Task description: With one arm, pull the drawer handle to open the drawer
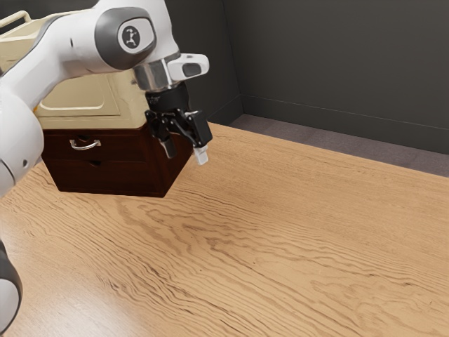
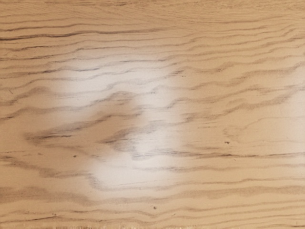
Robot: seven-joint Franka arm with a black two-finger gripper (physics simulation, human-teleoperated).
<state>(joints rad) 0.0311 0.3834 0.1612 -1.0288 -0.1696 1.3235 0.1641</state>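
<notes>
One wide wooden surface (image 1: 280, 246) lies nearest, light brown, with dark wavy grain running across it. In the wrist view, whitish patches of glare lie over the same grain, along with a few small dark specks.

At the exterior view's left, a rounded white and dark part of the arm (image 1: 52, 62) shows low down by the picture's border. Above it, the arm's white links rise, bend over and lead down to a metal collar and the black pincer (image 1: 185, 149). The pincer points down toward the surface, its two fingers standing wide, with nothing between them. One of them has a pale tip. The pincer is well apart from the silver handle (image 1: 85, 148), over to the exterior view's right of it.

The handle, a curved pull, sits on the upper drawer (image 1: 59, 149) of a dark reddish-brown cabinet (image 1: 177, 165). That drawer is closed, its front flush with the cabinet. Below it runs a seam with a small dark notch at its middle. The cabinet stands by the far edge of the surface, toward the exterior view's left.

Above the cabinet is a cream-coloured case (image 1: 123, 95) with a recessed panel and a pale rail at its upper corner. Beyond the far edge of the surface come a greyish floor (image 1: 316, 137) and a plain dark wall (image 1: 337, 63).
</notes>
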